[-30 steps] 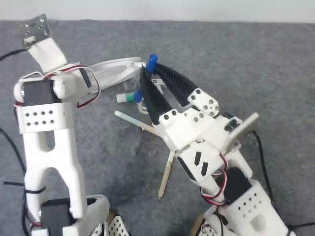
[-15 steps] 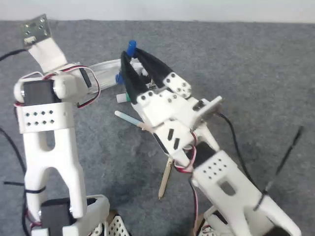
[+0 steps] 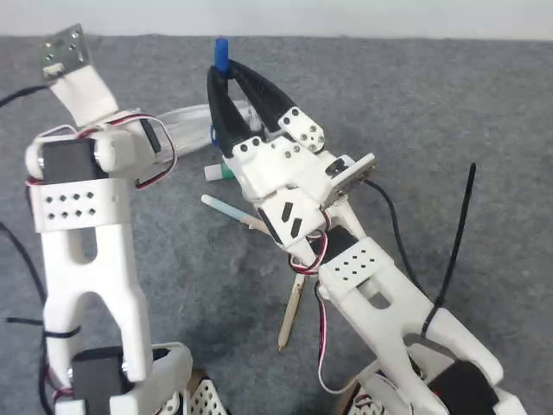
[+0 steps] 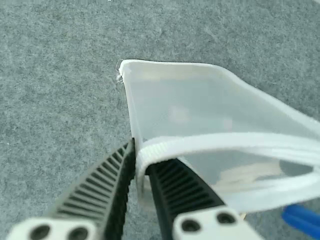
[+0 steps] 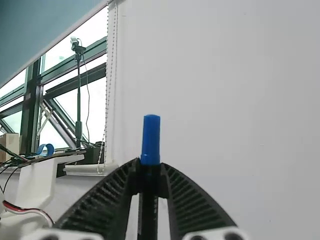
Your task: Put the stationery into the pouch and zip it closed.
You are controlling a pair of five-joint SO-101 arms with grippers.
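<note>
Pouch (image 4: 200, 105) unzipped, rim pinched tight by left gripper (image 4: 137, 150), well above the tabletop (image 3: 475, 104). Right gripper (image 3: 223, 76) fingers clamp blue-capped pen (image 3: 221, 52), raised near pouch. Pencil (image 3: 291, 316) and white pen (image 3: 232, 211) lie loose; zipping not yet done.

We saw the translucent white pouch (image 4: 200, 115) open-mouthed. The blue-capped pen (image 5: 150, 140) stood upright; a wooden pencil (image 3: 292, 311) lay flat.

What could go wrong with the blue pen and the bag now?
The right claw pinches the pen between its tips, so it might slip out. The left claw holds the pouch just by its rim; a poke from the pen could tug it free. The pencil lies under the right arm and might get bumped.
</note>
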